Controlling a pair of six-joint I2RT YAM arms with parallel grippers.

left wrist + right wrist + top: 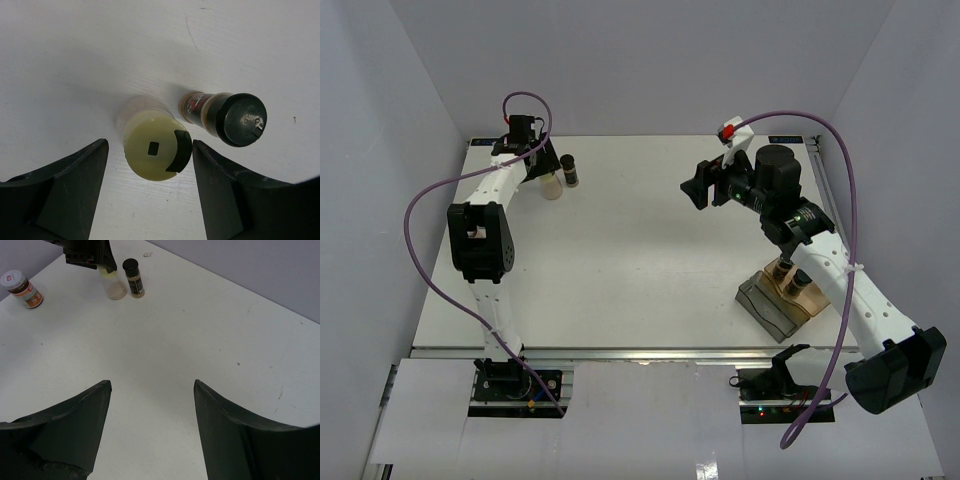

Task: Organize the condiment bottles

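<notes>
White worktop (pixel 640 260), far-left corner: the left gripper (pixel 150 143) hangs with its jaws spread wide on either side of a squat, pale-yellow-lidded translucent spice jar (pixel 152 150), neither finger touching it. Just beside that jar, close but apart, stands a dark brown cylindrical spice jar with a black cap (pixel 235 119). A pink-lidded jar with a reddish label (pixel 22 289) stands a little apart from the pair, toward the left edge. The right gripper (pixel 152 385) is held above bare worktop right of centre, jaws likewise wide and empty. By the near-right edge, a grey rectangular tray (pixel 760 300) holds what appear to be two brown jars (pixel 788 276), partly hidden by the right arm (pixel 840 280).
</notes>
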